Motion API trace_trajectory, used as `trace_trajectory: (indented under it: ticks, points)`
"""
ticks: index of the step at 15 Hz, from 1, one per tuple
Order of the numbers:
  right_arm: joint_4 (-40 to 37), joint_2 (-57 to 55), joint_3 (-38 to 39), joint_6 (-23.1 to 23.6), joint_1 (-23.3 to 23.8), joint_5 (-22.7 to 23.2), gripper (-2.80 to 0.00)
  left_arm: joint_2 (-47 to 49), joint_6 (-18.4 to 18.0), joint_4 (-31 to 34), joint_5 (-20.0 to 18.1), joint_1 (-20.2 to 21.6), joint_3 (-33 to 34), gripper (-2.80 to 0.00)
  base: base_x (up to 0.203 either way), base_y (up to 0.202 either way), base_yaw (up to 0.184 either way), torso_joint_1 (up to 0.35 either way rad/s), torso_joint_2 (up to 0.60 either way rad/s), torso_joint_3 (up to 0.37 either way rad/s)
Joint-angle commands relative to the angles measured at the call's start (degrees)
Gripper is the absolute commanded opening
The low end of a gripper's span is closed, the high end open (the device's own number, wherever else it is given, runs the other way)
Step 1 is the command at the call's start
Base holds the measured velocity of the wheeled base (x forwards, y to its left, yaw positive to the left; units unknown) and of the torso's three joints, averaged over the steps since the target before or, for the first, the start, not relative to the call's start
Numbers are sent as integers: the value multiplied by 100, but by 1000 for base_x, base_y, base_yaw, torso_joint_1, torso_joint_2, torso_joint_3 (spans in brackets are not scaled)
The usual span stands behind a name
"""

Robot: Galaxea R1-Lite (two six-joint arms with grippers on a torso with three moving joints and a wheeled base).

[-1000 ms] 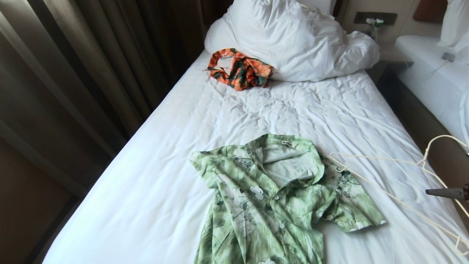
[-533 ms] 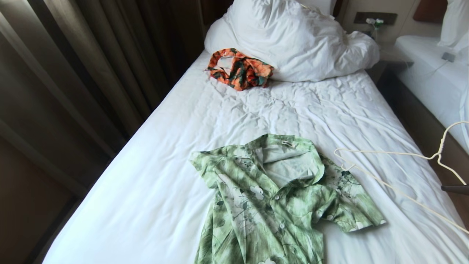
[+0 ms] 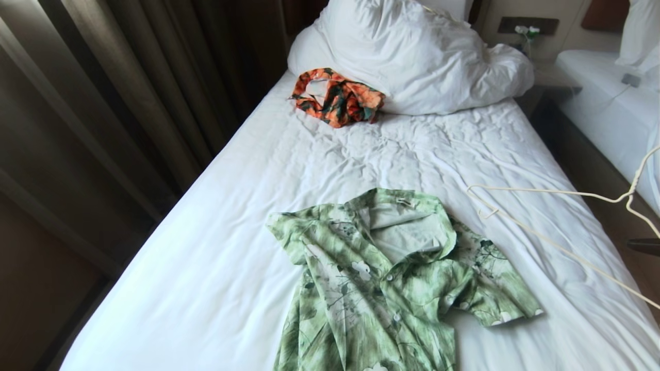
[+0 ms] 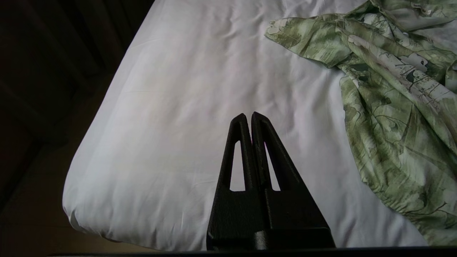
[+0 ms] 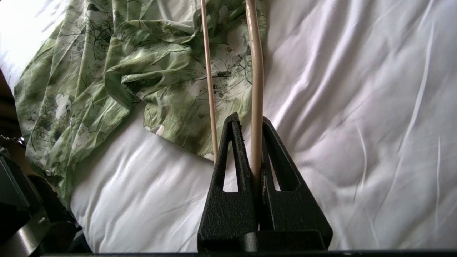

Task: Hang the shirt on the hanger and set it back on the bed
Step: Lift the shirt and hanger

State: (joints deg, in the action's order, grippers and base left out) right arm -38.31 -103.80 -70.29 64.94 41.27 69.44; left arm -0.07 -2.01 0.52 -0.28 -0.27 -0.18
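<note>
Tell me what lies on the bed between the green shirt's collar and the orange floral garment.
Nothing: in the head view only bare wrinkled sheet of the bed lies between the shirt and the orange garment. The hanger is off to the right.

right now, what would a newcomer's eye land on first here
The green leaf-print shirt lies spread open on the near part of the white bed. To its right, the right gripper is shut on the thin cream hanger, lifted over the bed's right edge. An orange floral garment sits crumpled by the pillow.

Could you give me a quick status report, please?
Right gripper shut on hanger, raised beside shirt. Left gripper shut, idle. Shirt flat on bed, unhung.
</note>
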Motion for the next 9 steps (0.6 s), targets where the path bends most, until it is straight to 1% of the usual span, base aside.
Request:
trace_trajectory:
  ticks: [1, 3, 4, 6, 8, 9]
  points:
    - [66, 21, -5, 260, -269, 94, -280, 7, -2, 0, 2, 0, 1, -280, 0, 0, 0, 0, 0, 0]
    - [86, 165, 19, 412, -558, 133, -280, 7, -2, 0, 2, -8, 1, -280, 0, 0, 0, 0, 0, 0]
    - [82, 333, 70, 431, -678, 225, -280, 7, -2, 0, 2, 0, 1, -280, 0, 0, 0, 0, 0, 0]
    - [90, 680, 428, 467, -1085, 495, -280, 7, -2, 0, 2, 0, 1, -280, 0, 0, 0, 0, 0, 0]
    - [260, 888, 730, 564, -1489, 546, -280, 7, -2, 0, 2, -3, 1, -280, 0, 0, 0, 0, 0, 0]
    - [498, 1034, 891, 552, -1603, 556, -280, 7, -2, 0, 2, 0, 1, -280, 0, 0, 0, 0, 0, 0]
